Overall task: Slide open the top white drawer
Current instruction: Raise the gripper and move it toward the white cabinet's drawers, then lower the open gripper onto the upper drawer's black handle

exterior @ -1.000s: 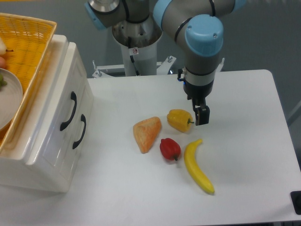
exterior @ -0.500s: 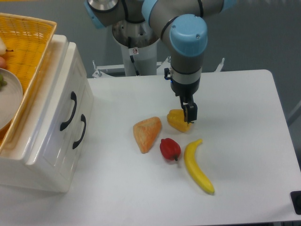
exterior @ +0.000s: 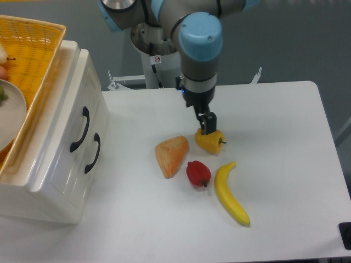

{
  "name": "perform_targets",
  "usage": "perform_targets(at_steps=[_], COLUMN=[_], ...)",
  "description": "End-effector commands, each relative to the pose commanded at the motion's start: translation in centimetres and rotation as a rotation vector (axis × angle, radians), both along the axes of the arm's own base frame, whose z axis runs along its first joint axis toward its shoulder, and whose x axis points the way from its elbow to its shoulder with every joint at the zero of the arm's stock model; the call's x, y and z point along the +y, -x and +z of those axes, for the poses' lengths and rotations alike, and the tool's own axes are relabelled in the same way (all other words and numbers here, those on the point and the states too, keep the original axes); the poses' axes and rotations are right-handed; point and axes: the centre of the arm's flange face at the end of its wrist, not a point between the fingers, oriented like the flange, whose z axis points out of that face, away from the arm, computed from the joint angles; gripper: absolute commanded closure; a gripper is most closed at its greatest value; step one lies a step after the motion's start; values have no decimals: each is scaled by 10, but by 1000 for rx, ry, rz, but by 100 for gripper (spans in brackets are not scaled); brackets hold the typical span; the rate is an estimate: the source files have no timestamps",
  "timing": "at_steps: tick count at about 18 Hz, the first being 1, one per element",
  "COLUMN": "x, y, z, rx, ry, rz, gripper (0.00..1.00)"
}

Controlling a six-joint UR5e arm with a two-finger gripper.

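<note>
Travel leftward marks the last second: the black two-finger tool [exterior: 207,124], empty, has crossed above the glossy yellow pepper [exterior: 210,141] toward the glossy top white drawer [exterior: 77,118], shut at the white desk's [exterior: 285,137] left, handle untouched.

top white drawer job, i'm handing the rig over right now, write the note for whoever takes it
Pincer: empty as far as visible, hanging over the table by the yellow pepper; whether its jaws are open cannot be told from this view.
Top white drawer: flush in the cabinet at the table's left, black handle untouched; the lower drawer is shut too.
Done: nothing on the drawer yet.
Left: bring the pincer across to the upper handle, grip it, slide the drawer out.
</note>
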Motion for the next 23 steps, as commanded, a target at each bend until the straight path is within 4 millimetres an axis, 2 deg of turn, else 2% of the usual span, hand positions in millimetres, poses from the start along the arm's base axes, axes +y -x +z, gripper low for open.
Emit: perform_targets(at_steps=[4, 10, 13, 15, 17, 18, 21, 23], x=[15, 23, 31, 39, 43, 49, 55, 62], y=[-18, -26, -34, -48, -52, -59, -60, -69], z=[0, 6, 17, 18, 24, 25, 20, 15], rx=[-27, -97, -143, -147, -160, -174, -174, -180], ry=[-14, -62, -100, -97, -107, -113, -103, -89], rz=[119, 317, 447, 465, 523, 535, 550, 577], gripper=[0, 0, 0, 0, 0, 0, 0, 0])
